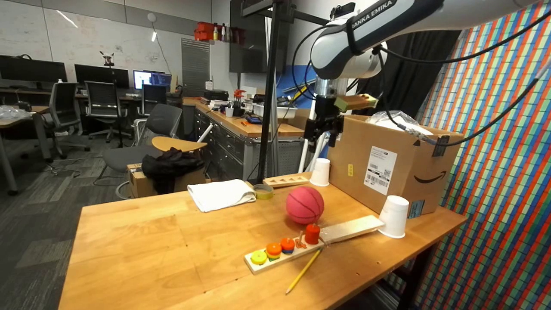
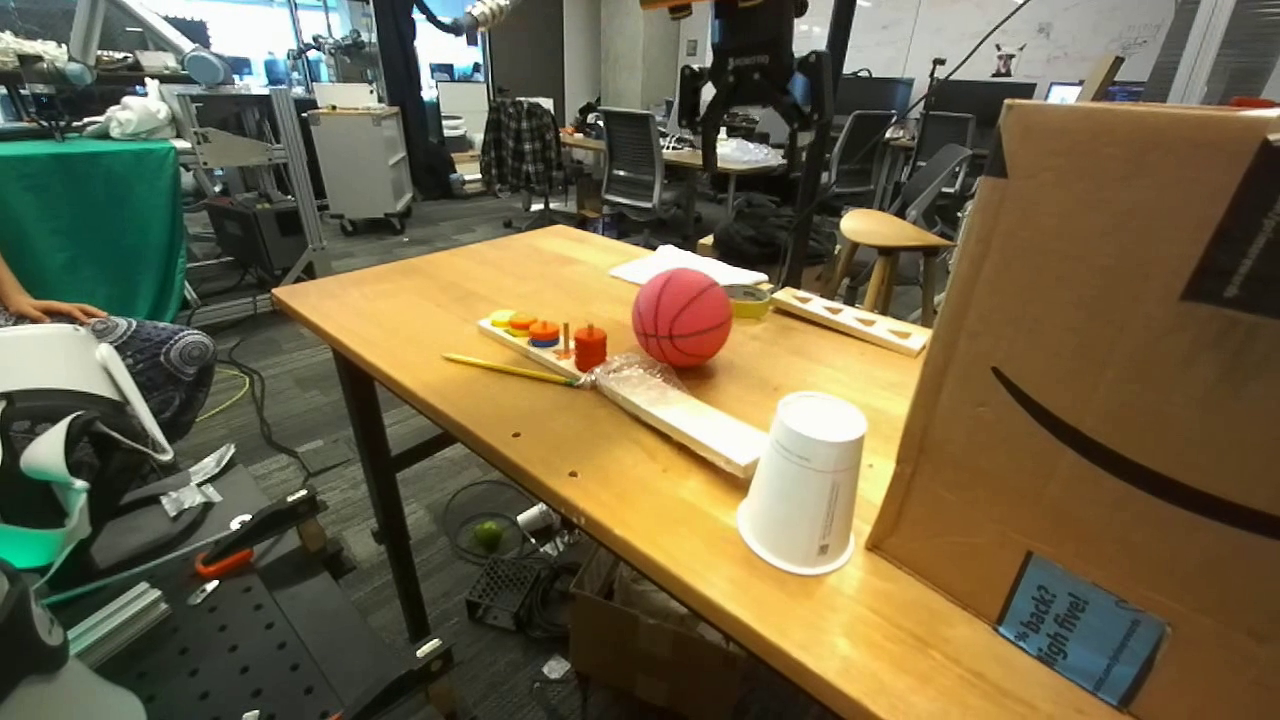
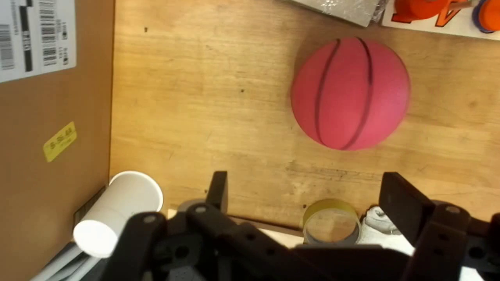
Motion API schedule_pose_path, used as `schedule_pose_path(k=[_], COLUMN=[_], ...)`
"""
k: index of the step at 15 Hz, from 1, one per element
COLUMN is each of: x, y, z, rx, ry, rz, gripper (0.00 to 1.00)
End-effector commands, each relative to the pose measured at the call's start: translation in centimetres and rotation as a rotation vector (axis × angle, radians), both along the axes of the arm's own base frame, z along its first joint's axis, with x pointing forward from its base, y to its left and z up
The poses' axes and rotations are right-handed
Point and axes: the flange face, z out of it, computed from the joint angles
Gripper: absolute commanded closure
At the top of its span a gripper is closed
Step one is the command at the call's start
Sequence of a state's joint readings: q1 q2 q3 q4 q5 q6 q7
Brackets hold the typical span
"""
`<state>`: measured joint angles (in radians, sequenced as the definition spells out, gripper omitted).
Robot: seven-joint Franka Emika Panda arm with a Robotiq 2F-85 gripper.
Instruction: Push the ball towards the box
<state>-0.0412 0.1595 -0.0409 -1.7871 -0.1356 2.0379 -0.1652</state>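
Observation:
The pink-red ball with dark seams rests on the table in both exterior views (image 1: 304,205) (image 2: 682,318). In the wrist view the ball (image 3: 350,93) lies above the space between my fingers. The large brown cardboard box stands at the table's end in both exterior views (image 1: 363,150) (image 2: 1090,330). Its side fills the left of the wrist view (image 3: 43,164), with bare wood between it and the ball. My gripper (image 1: 322,140) hangs well above the table. It shows in an exterior view (image 2: 752,160) too. In the wrist view its fingers (image 3: 304,183) are wide apart, holding nothing.
White cups (image 1: 320,172) (image 1: 394,216) stand beside the box. A wooden toy strip (image 1: 284,256) with small rings and a wrapped board (image 1: 353,228) lie near the ball. A pencil (image 1: 304,271), tape roll (image 1: 263,191), white cloth (image 1: 221,195) and slotted wooden piece (image 1: 286,180) are on the table.

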Motion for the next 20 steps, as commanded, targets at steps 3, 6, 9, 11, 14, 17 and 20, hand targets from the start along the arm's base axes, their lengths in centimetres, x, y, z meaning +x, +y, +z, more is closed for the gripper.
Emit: schedule_pose_path(k=[3,6,9,11,14,17,20], x=[-4.8,-6.7,-8.0,-8.7,-9.2,-9.4,-9.0], y=[8.1,13.0,15.4,16.0,16.1,15.7,15.0], z=[0.7,-1.6,-4.0,-5.2,-6.5,-7.6,-8.6], rx=[-0.006,-0.016,-0.033,-0.041,-0.052,-0.059,-0.074], ry=[-0.108,-0.036,0.032,0.059,0.095,0.119,0.133], rz=[0.17,0.253,0.294,0.308,0.316,0.308,0.291], gripper=[0.0,0.0,0.0,0.0,0.0,0.0,0.0])
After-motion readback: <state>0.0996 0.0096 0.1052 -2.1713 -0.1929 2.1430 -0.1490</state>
